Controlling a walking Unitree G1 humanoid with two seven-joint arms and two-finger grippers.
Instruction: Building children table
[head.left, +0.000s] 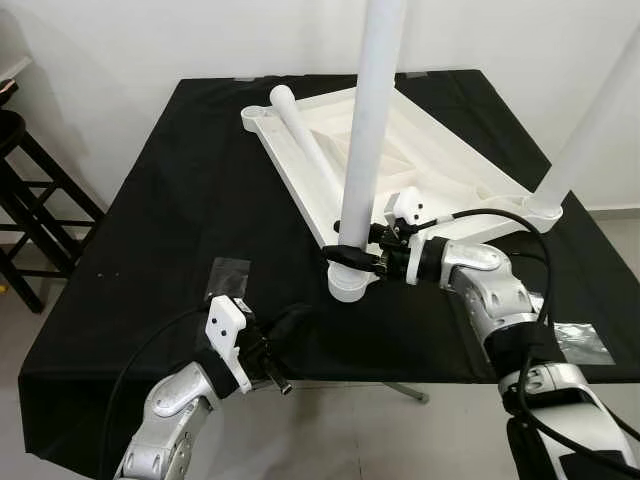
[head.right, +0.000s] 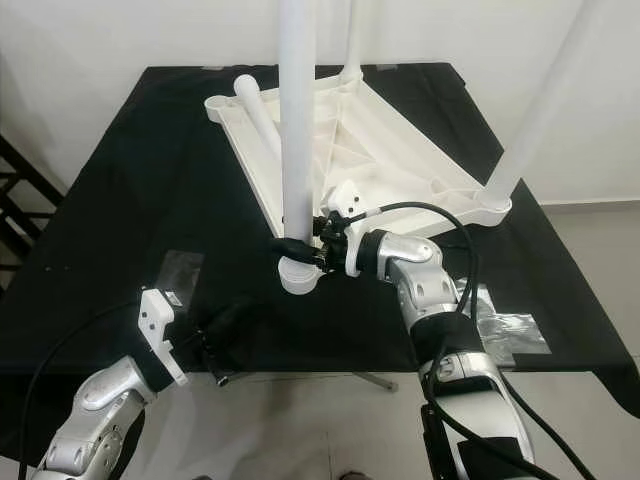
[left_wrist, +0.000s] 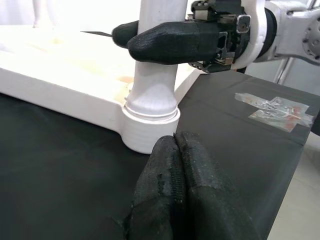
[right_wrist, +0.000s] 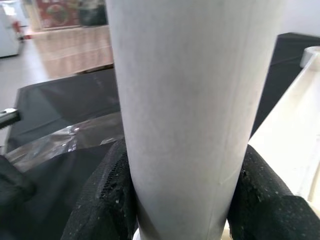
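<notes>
Black cloth (head.left: 150, 200) covers the worktable, and nothing on it carries writing that can be read. At the far left a dark stool (head.left: 25, 190) stands on the floor beside the table's left edge. A clear strip of tape (head.left: 228, 275) is stuck to the cloth near the front edge. Just in front and to the right of it the left gripper (head.left: 292, 322) rests low over the cloth at the front edge, its two black fingers (left_wrist: 175, 185) pressed together and clenched on nothing, their tips close to the socket (head.left: 350, 285) without touching it.

White plastic, the tabletop (head.left: 400, 165) of the children's table lies upside down in the middle of the cloth, turned at an angle, its ribbed underside up. One loose leg (head.left: 305, 140) lies flat along its left rim, ending at the far left corner. An upright leg (head.left: 368, 120) stands in the socket at the near corner, and the right gripper (head.left: 345, 255) is clamped around that leg just above the socket, a finger (right_wrist: 105, 200) on each side. Another leg (head.left: 590, 120) stands at the right corner. More crumpled tape (head.left: 582, 342) sits by the cloth's front right edge.
</notes>
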